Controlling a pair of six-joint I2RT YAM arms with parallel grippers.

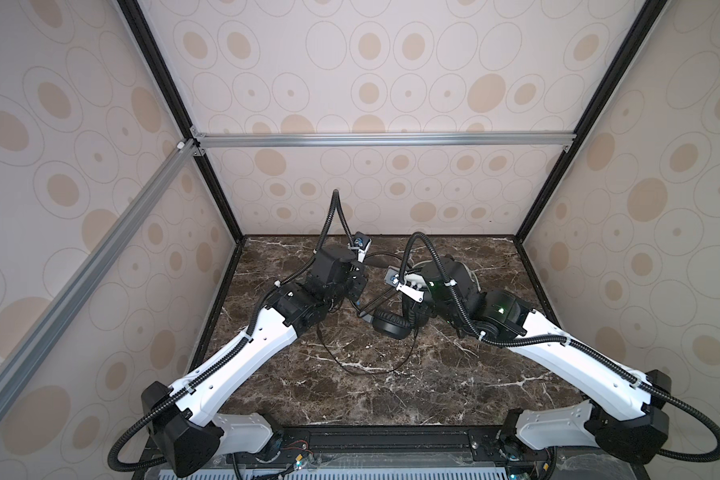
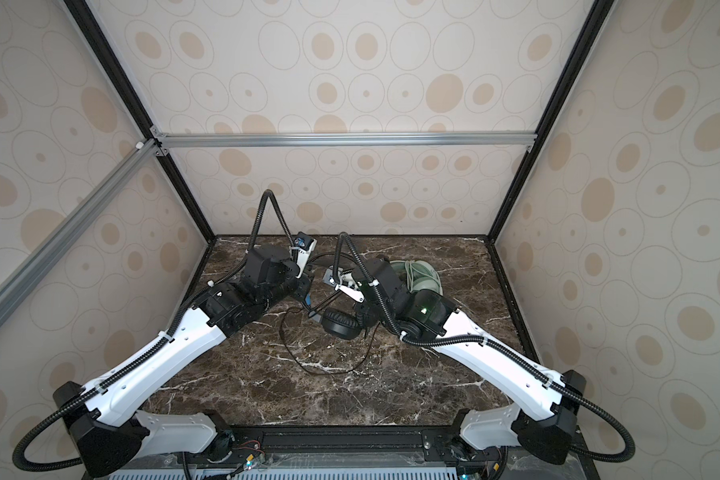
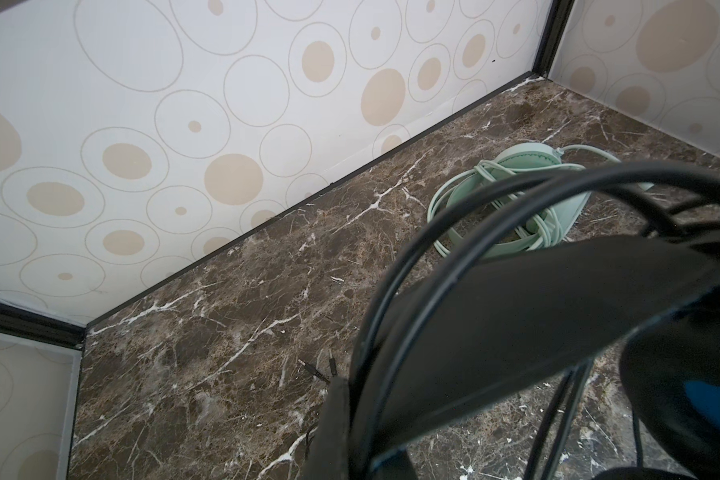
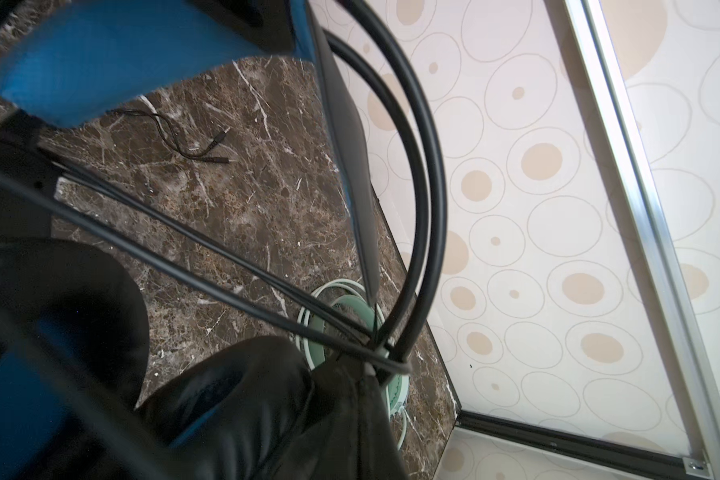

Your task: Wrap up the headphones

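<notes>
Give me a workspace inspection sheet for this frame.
Surface: dark marble table, white veins.
Job's things: mint-green headphones at back right, pale cord wound round them; black headphones mid-table between the arms, black twin hoops arcing over the band, slack cord trailing on the table.
Clutter: nothing seen.
Grippers: left gripper and right gripper both shut at the black headphones; exact grip hidden.
Cables: corrugated hoses arch above both wrists.
Surroundings: circle-patterned walls, aluminium frame.

Circle-patterned beige walls [image 1: 391,83]; dark marble tabletop [image 1: 350,395].
</notes>
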